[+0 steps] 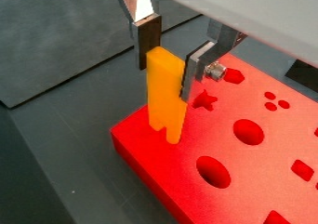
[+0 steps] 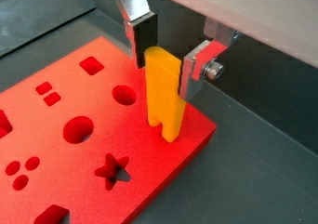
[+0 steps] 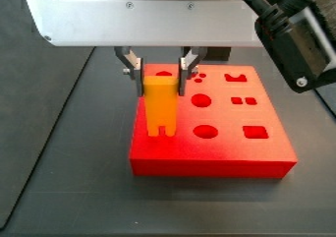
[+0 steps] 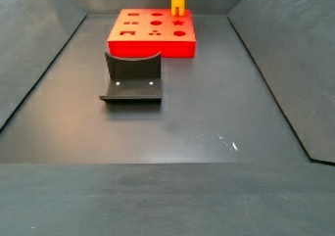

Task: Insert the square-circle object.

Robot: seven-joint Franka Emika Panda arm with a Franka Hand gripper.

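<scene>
Red block [image 3: 217,133]: holed top up, so we get vertical entry. Fixture [image 4: 131,78] nearby, idle. Gripper [image 1: 172,53] above block corner, jaws narrow, clamping bar's top. Square-circle object [image 2: 165,93]: upright, prongs down, at block surface; insertion depth unclear.

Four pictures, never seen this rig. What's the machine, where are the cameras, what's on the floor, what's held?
It is one robot arm with a two-finger gripper. Two pictures come from cameras on its wrist, looking down past the silver fingers. The other two come from cameras fixed beside the table.

On the dark floor sits a red block with shaped holes: circles, squares, a star. In front of it in a side view stands a dark L-shaped fixture, part of the rig.

The gripper is above one corner of the block, fingers either side of an upright orange-yellow bar. They appear shut on it. Its pronged lower end is at the block's top; whether it has entered a hole I cannot tell.
</scene>
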